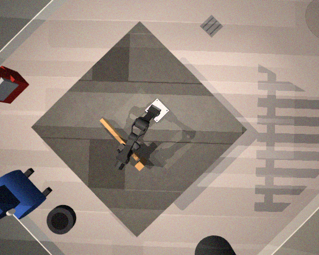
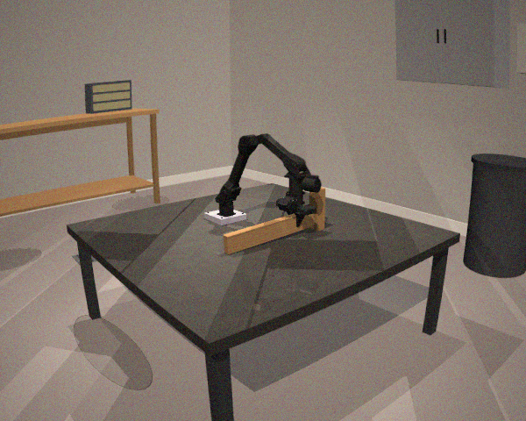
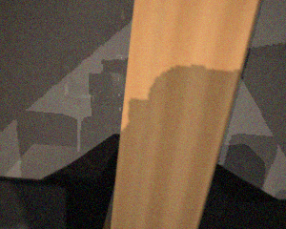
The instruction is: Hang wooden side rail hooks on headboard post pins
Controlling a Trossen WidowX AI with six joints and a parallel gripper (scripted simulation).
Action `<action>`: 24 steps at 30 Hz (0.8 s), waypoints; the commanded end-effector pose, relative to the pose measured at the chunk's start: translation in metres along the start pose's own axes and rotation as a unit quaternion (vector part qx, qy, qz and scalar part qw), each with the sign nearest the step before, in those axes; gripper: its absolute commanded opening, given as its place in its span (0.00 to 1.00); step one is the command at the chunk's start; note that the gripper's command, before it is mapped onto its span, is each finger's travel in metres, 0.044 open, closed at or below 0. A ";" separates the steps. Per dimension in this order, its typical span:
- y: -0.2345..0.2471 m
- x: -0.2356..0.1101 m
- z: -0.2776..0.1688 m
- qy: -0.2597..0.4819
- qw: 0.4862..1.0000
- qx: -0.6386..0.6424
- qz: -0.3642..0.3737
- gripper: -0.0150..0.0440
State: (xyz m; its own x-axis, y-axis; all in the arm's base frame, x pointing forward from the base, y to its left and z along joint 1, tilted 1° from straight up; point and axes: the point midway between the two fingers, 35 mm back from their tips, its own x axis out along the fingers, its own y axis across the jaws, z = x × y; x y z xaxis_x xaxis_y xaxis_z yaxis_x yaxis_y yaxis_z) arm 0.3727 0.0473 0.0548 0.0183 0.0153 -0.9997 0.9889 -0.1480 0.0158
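Observation:
The wooden side rail (image 1: 111,130) (image 2: 259,233) (image 3: 181,95) lies on edge, its far end low at the table top. Its near end reaches close to the upright headboard post (image 1: 139,166) (image 2: 321,212). My gripper (image 2: 299,216) (image 3: 147,144) is shut on the rail nearer its post end, with one dark finger on each side in the wrist view. In the top view the arm covers the fingers. The hooks, slot and pins cannot be made out, so whether the hooks touch the pins cannot be told. Any small gap between rail and post is unclear.
The arm's white base plate (image 1: 162,110) (image 2: 224,219) is on the dark table (image 1: 181,109) (image 2: 186,281). The arm arches from it over the rail, beside the post. A black bin (image 2: 501,217) stands on the floor beyond the table.

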 end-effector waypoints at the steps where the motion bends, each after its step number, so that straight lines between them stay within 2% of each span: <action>1: 0.001 -0.003 -0.002 0.003 1.000 0.001 0.003 0.25; 24: 0.003 -0.003 -0.004 0.003 1.000 0.001 0.003 0.25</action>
State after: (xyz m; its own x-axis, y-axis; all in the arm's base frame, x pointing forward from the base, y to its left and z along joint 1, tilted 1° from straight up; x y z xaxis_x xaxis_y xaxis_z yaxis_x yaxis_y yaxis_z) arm 0.3730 0.0494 0.0556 0.0159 0.0177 -0.9997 0.9889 -0.1480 0.0131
